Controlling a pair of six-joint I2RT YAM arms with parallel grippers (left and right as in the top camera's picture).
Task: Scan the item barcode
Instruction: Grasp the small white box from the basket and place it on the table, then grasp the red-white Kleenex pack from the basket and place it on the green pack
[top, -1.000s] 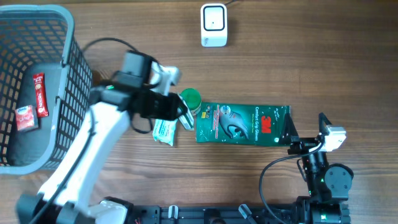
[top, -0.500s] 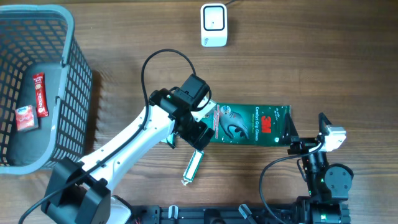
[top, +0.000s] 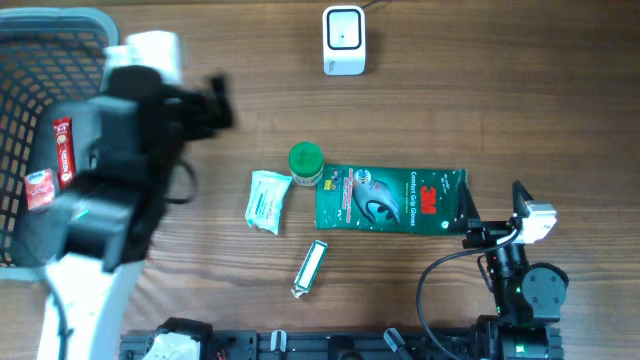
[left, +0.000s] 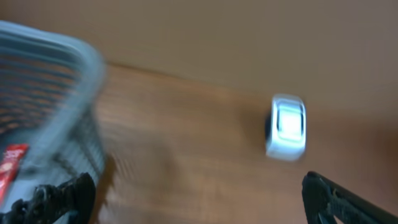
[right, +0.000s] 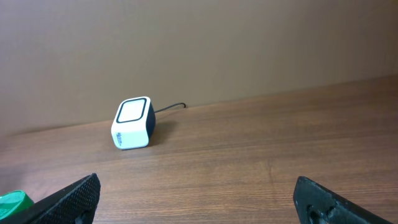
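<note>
Hovering over the upper left of the overhead frame, the left arm (top: 110, 190) shows as a motion-blurred black and white shape that covers the right side of the grey mesh basket (top: 40, 15). In its wrist view the left gripper (left: 199, 199) is released: its 2 dark fingers (left: 59, 199) sit at the lower corners of the frame, far apart, with nothing between them. That view is blurred too, with the basket at left and the white barcode scanner (left: 286, 126) right of centre.

On the wooden table (top: 500, 80), the scanner stands at the top centre of the overhead frame, its cable leading off the top edge. 4 loose items lie in the middle, all well below the scanner. They are:
- a green 3M Comfort Grip Gloves pack (top: 392, 198), lying flat;
- a green-capped bottle (top: 306, 160), touching the pack's upper left corner;
- a white packet (top: 266, 201), just left of the pack;
- a slim stick pack (top: 311, 268), apart from the others, below them and tilted.

Neither gripper touches any of them. Inside the basket lie a red stick pack (top: 64, 152) and a small red and white packet (top: 40, 188).

The right gripper (right: 202, 199) hovers at the middle right of the overhead frame, near the gloves pack's right edge. It is also spread wide and empty, and faces the scanner across the bare wood.
</note>
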